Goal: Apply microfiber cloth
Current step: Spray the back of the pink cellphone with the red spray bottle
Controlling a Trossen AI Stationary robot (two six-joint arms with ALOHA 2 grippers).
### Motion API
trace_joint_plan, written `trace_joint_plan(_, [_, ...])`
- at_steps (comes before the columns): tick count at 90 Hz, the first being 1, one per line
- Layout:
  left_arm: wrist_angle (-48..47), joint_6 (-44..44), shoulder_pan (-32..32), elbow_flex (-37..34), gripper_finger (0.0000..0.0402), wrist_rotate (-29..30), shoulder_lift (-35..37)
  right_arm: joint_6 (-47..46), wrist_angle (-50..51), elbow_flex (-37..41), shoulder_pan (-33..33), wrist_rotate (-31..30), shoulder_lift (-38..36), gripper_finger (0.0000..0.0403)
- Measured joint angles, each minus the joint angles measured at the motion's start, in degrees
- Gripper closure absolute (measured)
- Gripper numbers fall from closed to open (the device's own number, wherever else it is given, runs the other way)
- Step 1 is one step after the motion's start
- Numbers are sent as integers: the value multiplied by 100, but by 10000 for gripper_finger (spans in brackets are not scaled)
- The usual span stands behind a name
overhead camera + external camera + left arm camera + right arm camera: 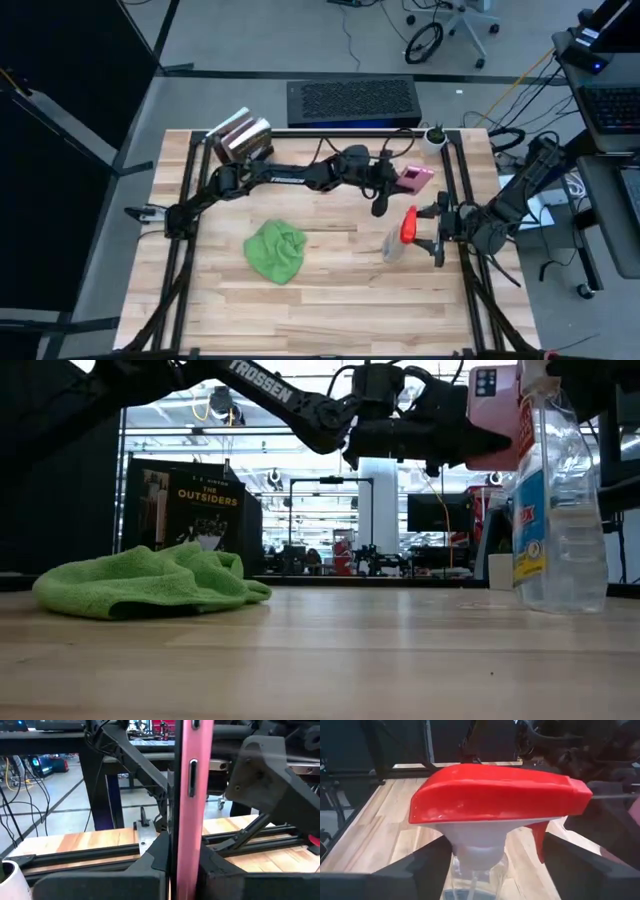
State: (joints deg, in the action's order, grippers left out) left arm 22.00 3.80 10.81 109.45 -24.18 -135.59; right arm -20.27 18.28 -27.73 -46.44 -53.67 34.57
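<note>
The green microfiber cloth (277, 250) lies crumpled on the wooden table (330, 300), left of centre, and no gripper touches it; the low view shows it as a low heap (150, 582). My left gripper (400, 180) reaches across the far side of the table and is shut on a pink phone (418, 178), held up in the air (495, 415). A clear spray bottle (555, 510) with a red trigger head (495, 795) stands upright on the table at the right. My right gripper (437, 233) is open, its fingers on either side of the bottle's neck (480, 855). My left gripper pinches the pink phone between its two fingers, one finger (150, 865) on each flat face, near the phone's end (190, 845) toward the arm. The fingers come level from the table's left. The phone stands on edge, lifted clear of the table.
A stack of books (243, 138) lies at the far left corner, and a white cup (434, 137) stands at the far right. A black box (352, 100) sits beyond the far edge. Black frame rails (462, 180) run along both sides. Bare wood lies near the front edge.
</note>
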Motion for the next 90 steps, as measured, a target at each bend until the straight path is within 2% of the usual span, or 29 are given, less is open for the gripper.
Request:
trace_joint_plan(15, [-2, -1, 0, 0, 391, 4, 0, -2, 4, 0, -2, 4, 2, 149])
trace_joint_plan(51, [23, -8, -8, 0, 391, -86, 0, 3, 2, 0, -2, 9, 0, 125])
trace_joint_plan(72, [477, 32, -22, 0, 391, -201, 0, 179, 2, 0, -2, 24, 0, 130])
trace_joint_plan(90, [447, 304, -78, 2, 391, 146, 2, 192, 4, 0, -2, 24, 1, 141])
